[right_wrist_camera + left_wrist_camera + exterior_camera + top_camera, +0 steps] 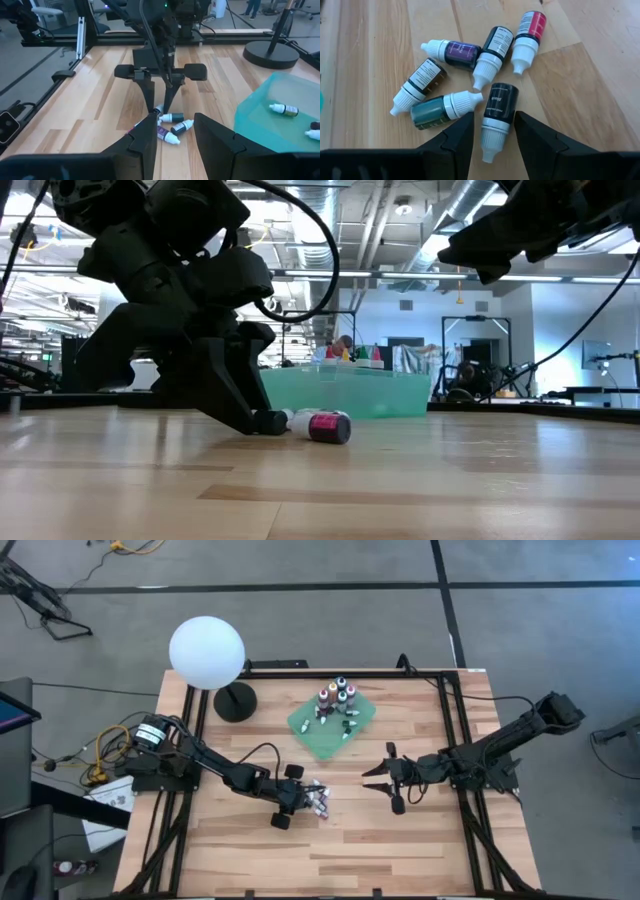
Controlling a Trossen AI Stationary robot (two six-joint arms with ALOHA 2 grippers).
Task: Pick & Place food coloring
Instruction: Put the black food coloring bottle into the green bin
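Observation:
Several food coloring bottles lie on their sides in a loose cluster on the wooden table, left of centre. My left gripper is open and slants down over them. Its two fingers stand on either side of a black bottle with a white cap, which lies along the fingers. I cannot tell whether either finger touches it. More bottles stand and lie on a green tray at the far centre. My right gripper hangs open above the table's right half with nothing between its fingers.
A lamp with a white globe and a round black base stands at the far left, beside the tray. Black frame rails run along the table's left and right sides. Bare wood lies toward the near edge.

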